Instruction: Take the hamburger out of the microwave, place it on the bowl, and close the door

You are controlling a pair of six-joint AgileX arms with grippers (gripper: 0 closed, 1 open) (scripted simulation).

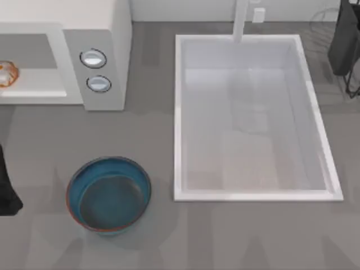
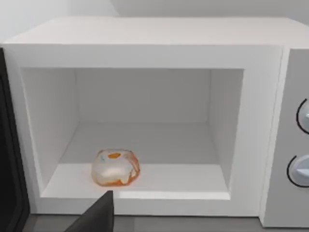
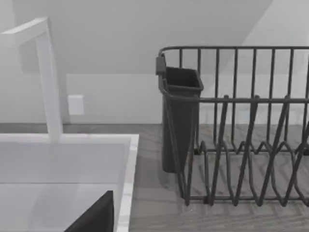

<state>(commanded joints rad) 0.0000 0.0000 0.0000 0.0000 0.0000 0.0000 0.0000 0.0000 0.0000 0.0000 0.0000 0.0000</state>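
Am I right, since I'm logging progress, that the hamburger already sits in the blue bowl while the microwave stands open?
Not quite. The hamburger is not in the bowl; it lies on the floor of the open microwave, near the front edge, as the left wrist view shows. In the top view the bowl holds nothing. The microwave does stand open.

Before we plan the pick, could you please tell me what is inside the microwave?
The microwave stands open, and the hamburger sits alone on the cavity floor, near the front edge and toward the cavity's left wall. A dark part of the left arm covers a strip below the opening.
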